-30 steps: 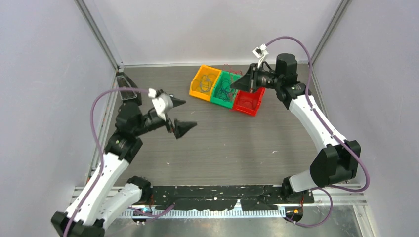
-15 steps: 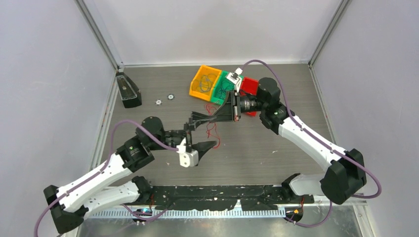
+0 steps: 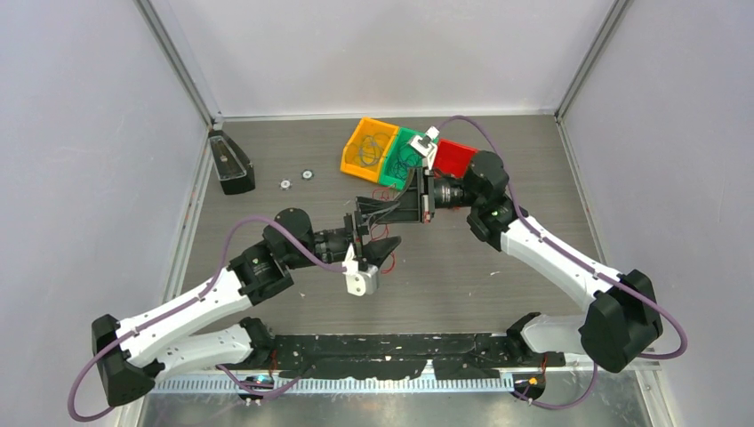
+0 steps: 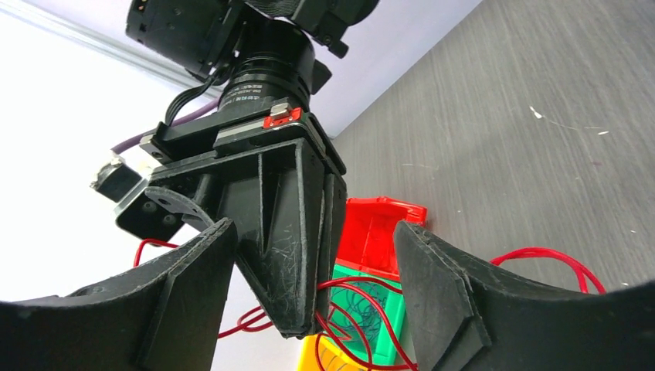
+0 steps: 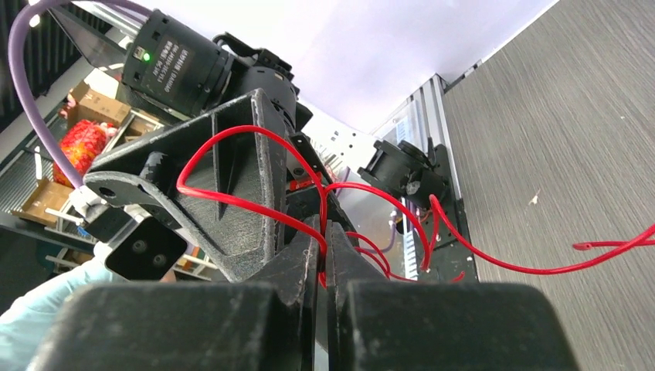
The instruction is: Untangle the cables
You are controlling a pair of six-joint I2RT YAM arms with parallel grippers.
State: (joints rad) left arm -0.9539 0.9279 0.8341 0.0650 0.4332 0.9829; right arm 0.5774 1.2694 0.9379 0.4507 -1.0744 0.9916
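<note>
Handing the wire across looked to be the step in hand: the right gripper (image 5: 324,232) was clenched on a red cable (image 5: 255,133), pinching it at the very tips and holding it up over the middle of the table (image 3: 498,267). Springy loops stood out on either side of the pinch and a loose length trailed away below; whether that end reached the table I could not tell. The left gripper (image 4: 313,232) was released, its two fingers (image 4: 193,286) spread to either side of the right one's tips — around them, and not touching the wire as far as the views showed. The other cables (image 3: 402,160), thin dark coils, lay in the orange bin (image 3: 353,148) and the green bin (image 3: 397,184) at the far side, with a red bin (image 3: 455,157) beside them. The next move, as I judged it, called for the left jaws to shut on a strand just beside the pinch, not on the other fingers — fully, since the wire was far thinner than a finger. After that, a gentle pull apart would open the loops.
</note>
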